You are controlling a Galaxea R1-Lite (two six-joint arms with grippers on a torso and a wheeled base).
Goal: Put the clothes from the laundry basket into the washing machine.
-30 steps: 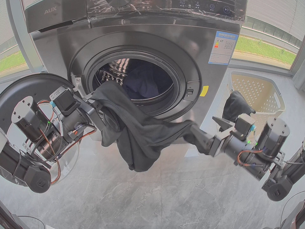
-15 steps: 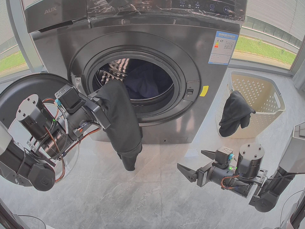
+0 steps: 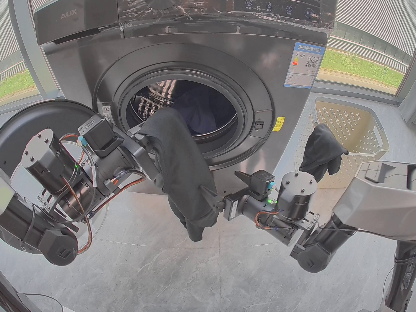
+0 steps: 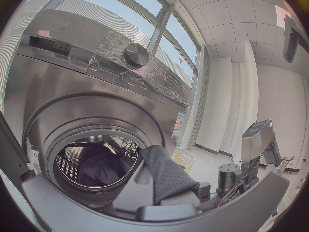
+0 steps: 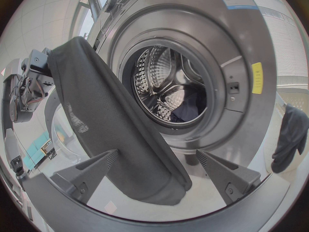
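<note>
the left gripper (image 3: 145, 143) is clamped on the top of the dark garment (image 3: 182, 165), which hangs long-axis down before the washing machine (image 3: 268, 27) opening. the right gripper (image 5: 157, 153), jaws spread, straddles the garment's lower end from the right, seemingly not yet pinching.

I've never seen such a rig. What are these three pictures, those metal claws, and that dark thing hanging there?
This is a two-armed robot loading laundry. The wide picture comes from a camera on its head, looking down at a washing machine whose round door stands open on the left. The other two come from cameras on its wrists. The left gripper is clamped on a dark garment hanging before the drum. The right gripper is open, its fingers either side of that garment's lower part. Dark blue clothes lie in the drum. On the floor to the right stands a laundry basket with another dark garment draped over its rim.
</note>
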